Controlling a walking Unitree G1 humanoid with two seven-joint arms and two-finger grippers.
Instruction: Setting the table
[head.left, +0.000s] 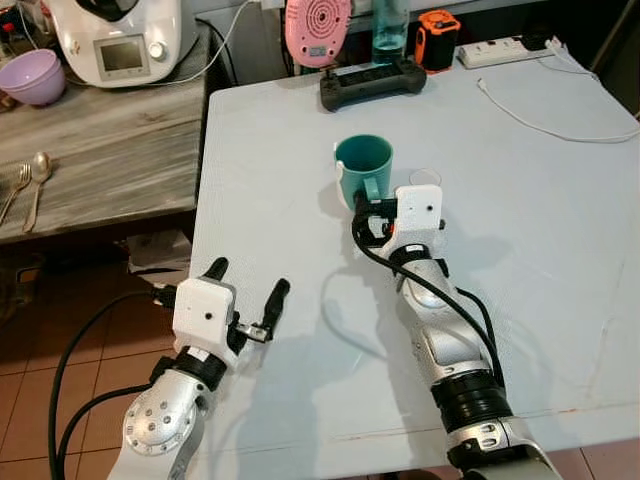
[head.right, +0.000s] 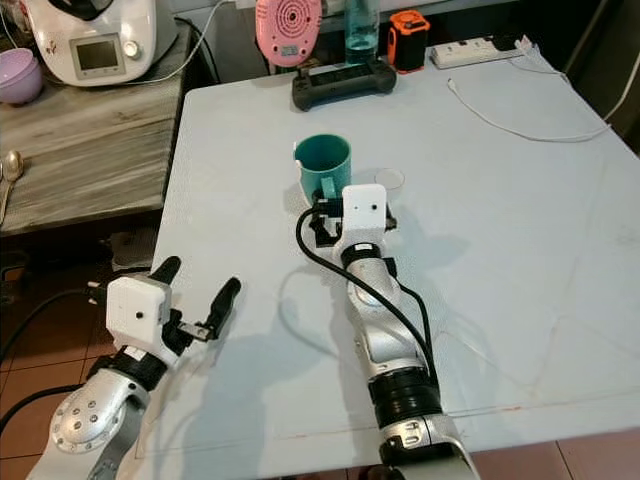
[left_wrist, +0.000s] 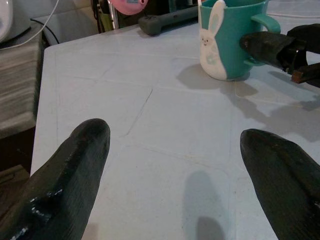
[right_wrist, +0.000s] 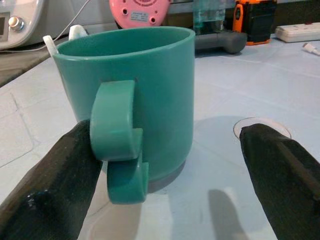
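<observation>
A: Where's the mug?
B: The teal mug (head.left: 364, 166) stands upright on the white table (head.left: 540, 250), centre of the frame, handle turned toward the robot. A white rabbit is printed on its side; no writing is readable.
A: And the claws?
B: The right gripper (right_wrist: 167, 165) is spread wide, one finger (right_wrist: 55, 170) touching the handle. The left gripper (head.left: 248, 288), lower left, gapes with nothing in it.

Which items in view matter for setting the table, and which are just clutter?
Belongs to the job:
teal mug, right claw open around its handle
spoon and fork on the side counter
purple bowl

Just lying about:
black controller
pink speaker
power strip
white cable
kitchen machine
</observation>
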